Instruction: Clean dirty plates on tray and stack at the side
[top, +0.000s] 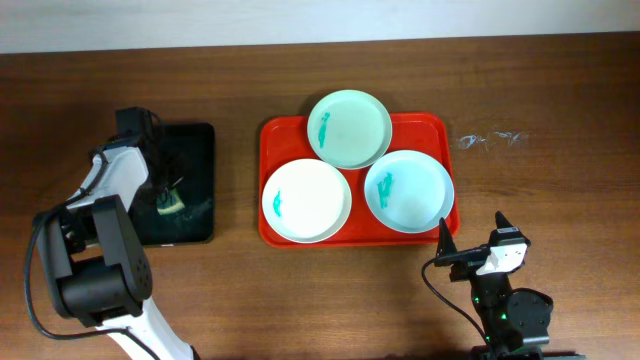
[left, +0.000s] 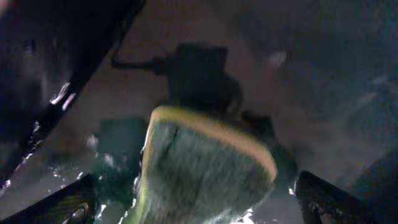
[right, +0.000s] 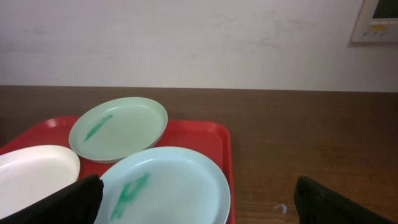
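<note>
The red tray (top: 275, 135) holds three plates, each with a teal smear: a mint green plate (top: 349, 128) at the back, a white plate (top: 306, 200) front left, a pale blue plate (top: 408, 190) front right. In the right wrist view I see the green plate (right: 118, 127), blue plate (right: 165, 186), white plate (right: 31, 171) and tray (right: 211, 134). My left gripper (top: 170, 200) is open around a yellow-green sponge (left: 205, 165) on the black tray (top: 195, 150). My right gripper (top: 475, 250) is open and empty, in front of the red tray's right corner.
The black tray looks wet around the sponge (top: 170, 203). A small whitish smear or clear scrap (top: 490, 139) lies on the wood to the right of the red tray. The table's far edge meets a pale wall (right: 199, 43).
</note>
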